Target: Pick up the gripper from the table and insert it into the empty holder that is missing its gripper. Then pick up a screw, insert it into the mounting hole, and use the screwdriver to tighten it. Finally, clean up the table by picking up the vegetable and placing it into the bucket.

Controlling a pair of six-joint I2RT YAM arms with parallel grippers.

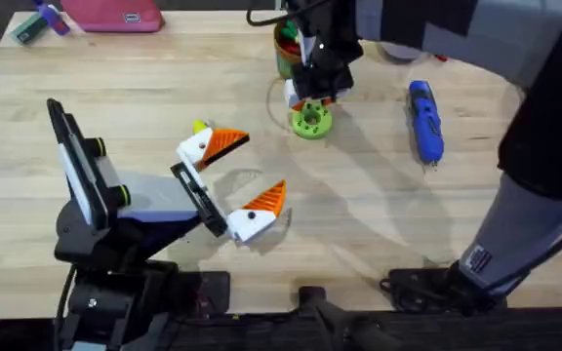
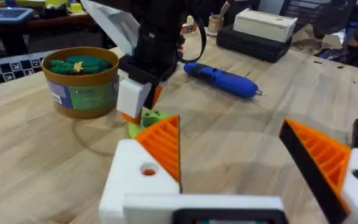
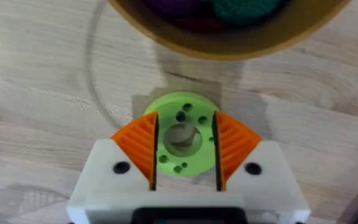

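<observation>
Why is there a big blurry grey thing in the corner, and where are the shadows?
Overhead view: the right arm rises close under the camera, so it looks large and blurred; soft grey shadows spread on the table. Left wrist view: the near fingers are soft, the screwdriver sharper. Right wrist view: the bucket casts a shadow toward the green disc.

The left gripper (image 1: 232, 183) has two white angular plastic blocks, each with an orange ribbed wedge pad and one small dark screw hole. Its arm is black with grey-white covers, and two round black knobs with yellow rings sit on the side. The right arm is grey and black; the right gripper (image 3: 184, 149) has the same white blocks and orange pads.
</observation>
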